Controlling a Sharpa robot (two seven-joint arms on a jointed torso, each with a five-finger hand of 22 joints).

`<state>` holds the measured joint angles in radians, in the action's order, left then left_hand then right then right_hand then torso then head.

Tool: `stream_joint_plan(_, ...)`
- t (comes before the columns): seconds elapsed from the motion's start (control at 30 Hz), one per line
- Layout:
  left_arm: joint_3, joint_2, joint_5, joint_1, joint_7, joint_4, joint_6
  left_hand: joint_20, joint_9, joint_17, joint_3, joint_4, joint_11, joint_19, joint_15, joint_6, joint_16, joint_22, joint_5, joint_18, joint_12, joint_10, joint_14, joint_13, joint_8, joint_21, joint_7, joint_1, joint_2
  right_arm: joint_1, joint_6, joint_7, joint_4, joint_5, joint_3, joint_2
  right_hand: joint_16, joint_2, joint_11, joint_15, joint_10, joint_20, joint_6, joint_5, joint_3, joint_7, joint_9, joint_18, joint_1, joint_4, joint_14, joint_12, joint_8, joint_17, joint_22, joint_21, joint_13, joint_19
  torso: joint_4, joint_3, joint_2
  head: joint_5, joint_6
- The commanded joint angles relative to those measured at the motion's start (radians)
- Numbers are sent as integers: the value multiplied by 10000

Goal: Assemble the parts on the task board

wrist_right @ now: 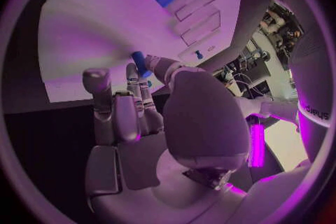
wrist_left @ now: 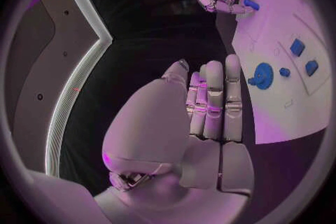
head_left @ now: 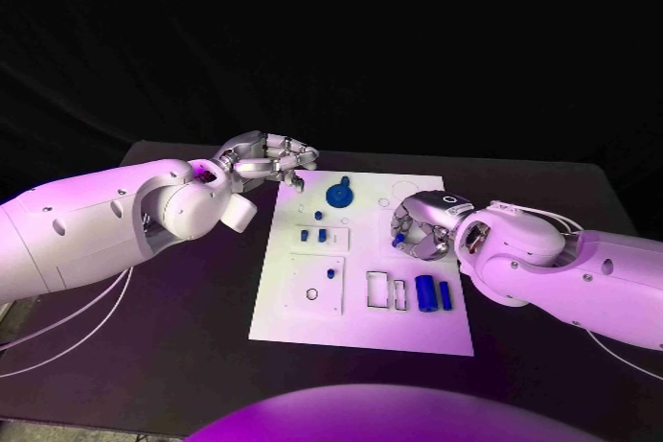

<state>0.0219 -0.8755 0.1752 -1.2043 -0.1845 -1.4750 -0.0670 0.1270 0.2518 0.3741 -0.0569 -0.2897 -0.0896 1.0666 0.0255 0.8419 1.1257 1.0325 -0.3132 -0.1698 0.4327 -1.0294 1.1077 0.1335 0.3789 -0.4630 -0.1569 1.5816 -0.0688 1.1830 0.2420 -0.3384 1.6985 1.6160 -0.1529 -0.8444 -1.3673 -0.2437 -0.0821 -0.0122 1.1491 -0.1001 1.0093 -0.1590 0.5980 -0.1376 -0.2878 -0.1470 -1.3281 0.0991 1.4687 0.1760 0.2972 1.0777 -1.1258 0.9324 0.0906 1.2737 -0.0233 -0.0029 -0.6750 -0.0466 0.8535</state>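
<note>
**Small blue peg pinched over the right side of the board**

Right hand (head_left: 425, 229) first, since it sits closest to the head camera: its fingers are curled in over the right part of the task board (head_left: 362, 319). In the right wrist view a small blue peg (wrist_right: 139, 63) stands at the fingertips (wrist_right: 153, 63), and it looks pinched between two of them while the others lie close together alongside. How firmly it is held I cannot tell.

That peg looks to be a short, rigid plastic piece, light and smooth, so it would likely slip or twist if taken by its end; a hold across its middle, sides against the pads, seems safest. Just beyond the right fingers lie two blue cylinders (head_left: 432, 294) beside empty rectangular slots; they look equally stiff and light, and would roll if nudged.

Left hand (head_left: 269, 160) hovers at the far left corner of the board, fingers bent inward and holding nothing that I can see. In its own wrist view the fingers (wrist_left: 213, 102) lie straight and pressed side by side, so whether they are loosely curled or flat is unclear. Just past those fingertips sits a blue gear-like disc (wrist_left: 262, 75), with smaller blue blocks (wrist_left: 297, 47) further out.
</note>
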Motion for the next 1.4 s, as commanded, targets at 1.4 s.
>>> stream_joint_plan(1.4, 5, 221, -80, -4, -106, 250, 122, 15, -15, -10, -121, -2, -18, 69, -29, 52, -71, -17, 54, -100, -61, -90, -18, -25, 54, 75, -13, -94, -34, -387, 1249, 581, 1384, -560, 37, 1593, -268, 320, 284, 340, 974, 237, 440, 247, 837, 200, -773, 155, -233, -600, 205, -170, 734, 286, -426, 398, 374, 219, -28, -27, -8, -486, -6)
